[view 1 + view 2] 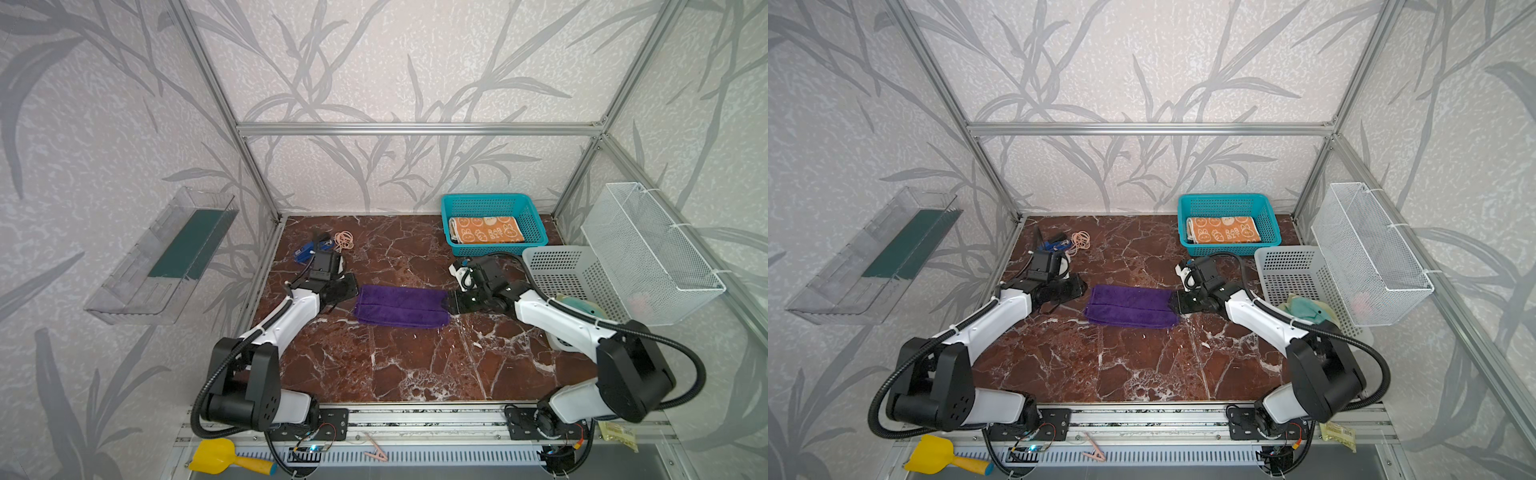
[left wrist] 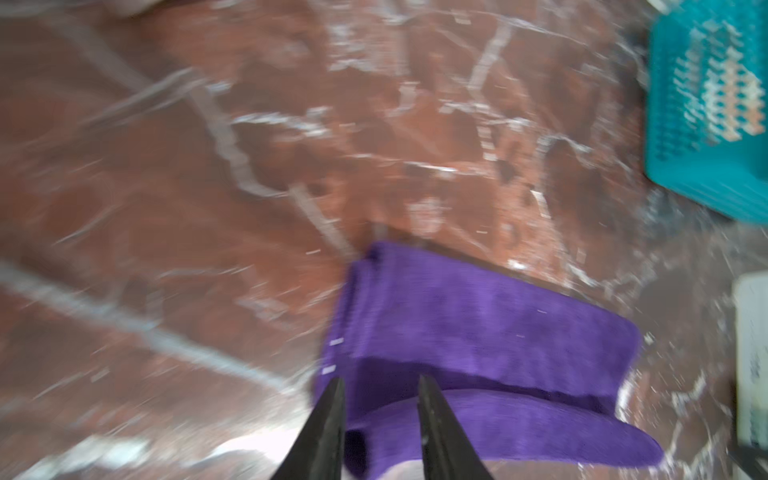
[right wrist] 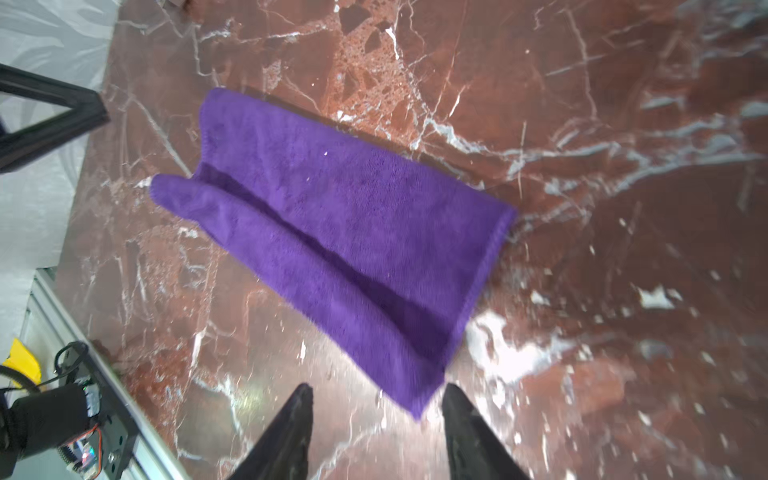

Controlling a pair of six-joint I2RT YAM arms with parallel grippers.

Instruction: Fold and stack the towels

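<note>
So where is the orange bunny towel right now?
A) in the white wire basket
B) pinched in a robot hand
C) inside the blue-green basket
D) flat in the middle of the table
C: the orange rabbit towel lies folded inside the teal basket at the back of the table.

1. The folded purple towel (image 2: pixel 478 332) is lying on the red-brown marble tabletop (image 2: pixel 208 166).
2. The left tool (image 2: pixel 380 380) is pointing over one end of the towel, its two dark fingers standing apart.
3. A teal basket (image 2: pixel 706 174) is sitting well apart from the towel, blurred.
</note>
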